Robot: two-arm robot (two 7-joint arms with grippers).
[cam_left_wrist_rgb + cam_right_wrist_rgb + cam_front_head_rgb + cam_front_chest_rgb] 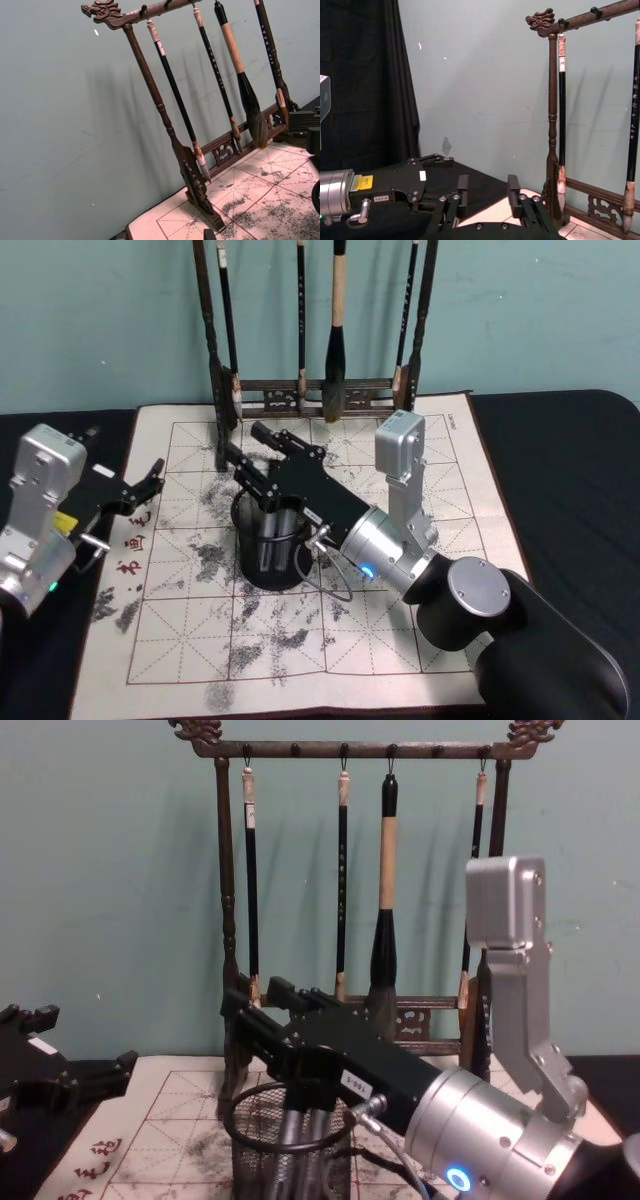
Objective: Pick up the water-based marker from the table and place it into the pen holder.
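The pen holder (262, 565), a round black mesh cup, stands on the ink-stained mat (450, 470) left of centre. Grey pen barrels (270, 530) stand inside it, and I cannot tell which is the water-based marker. The chest view shows the cup (258, 1152) with those barrels (296, 1130) too. My right gripper (245, 443) hovers just past the cup's far rim, open, with nothing between its fingers (463, 189). My left gripper (150, 480) rests open at the mat's left edge, apart from the cup.
A tall dark wooden brush rack (320, 395) with several hanging brushes stands at the mat's back edge, close behind the right gripper. Black cloth covers the table around the mat. A teal wall is behind.
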